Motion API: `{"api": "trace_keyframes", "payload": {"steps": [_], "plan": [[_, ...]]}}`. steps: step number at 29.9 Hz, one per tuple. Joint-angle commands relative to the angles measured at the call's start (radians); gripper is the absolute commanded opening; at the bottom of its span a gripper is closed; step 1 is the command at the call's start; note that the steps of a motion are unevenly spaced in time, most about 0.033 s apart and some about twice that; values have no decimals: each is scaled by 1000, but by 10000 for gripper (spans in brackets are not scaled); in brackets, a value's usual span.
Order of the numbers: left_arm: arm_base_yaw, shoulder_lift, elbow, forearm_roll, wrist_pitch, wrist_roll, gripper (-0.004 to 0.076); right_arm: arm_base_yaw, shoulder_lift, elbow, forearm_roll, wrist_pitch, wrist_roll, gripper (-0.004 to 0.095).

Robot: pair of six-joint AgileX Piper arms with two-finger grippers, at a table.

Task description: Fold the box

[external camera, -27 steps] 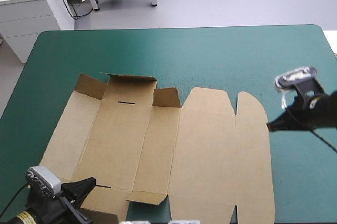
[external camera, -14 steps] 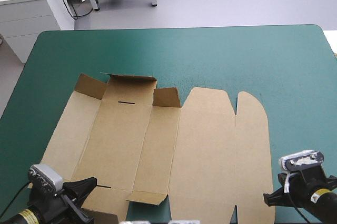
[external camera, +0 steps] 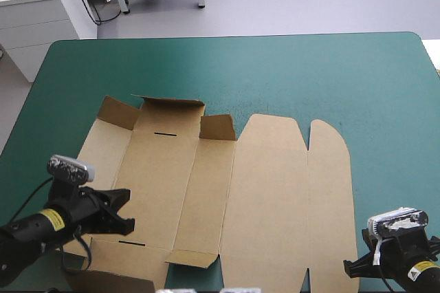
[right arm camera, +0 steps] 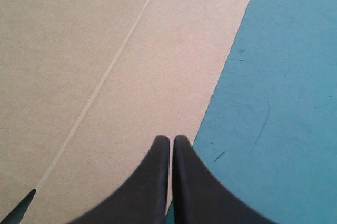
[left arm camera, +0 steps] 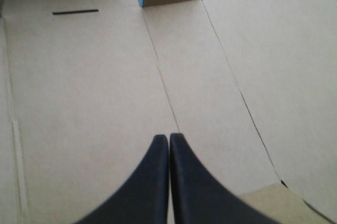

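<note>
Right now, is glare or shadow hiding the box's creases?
High view: soft sheen on the teal-green cover beyond the box, creases plain. Left wrist view: evenly lit, creases and slot clear ahead of the left gripper. Right wrist view: no glare, one crease plain.

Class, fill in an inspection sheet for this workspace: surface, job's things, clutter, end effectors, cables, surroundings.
Surface: table with teal-green cover, faintly scuffed.
Job's things: brown box, unfolded, lying mostly flat; small flaps along its far edge stand up.
Clutter: nothing seen.
End effectors: left end effector shut, over the box's left panels; right end effector shut, at the box's right edge, toward the table's near side.
Cables: the arms' own; others by the white desk beyond the table's far left corner.
Surroundings: white desk and white metal frame beyond the table's far side, toward the left.
</note>
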Motion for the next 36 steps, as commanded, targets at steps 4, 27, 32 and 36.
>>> {"api": "trace_keyframes", "payload": {"steps": [4,27,32,36], "plan": [[20,207,-246,174,-23,-87,-8,-7,10,-22,14,-60,-3,0],[1089,662,-439,-523,221,542,-8,-7,10,-22,14,-60,-3,0],[1134,679,-439,-415,256,592,-8,-7,10,-22,14,-60,-3,0],[1134,679,-439,-273,256,595,-8,-7,10,-22,14,-60,-3,0]]}}
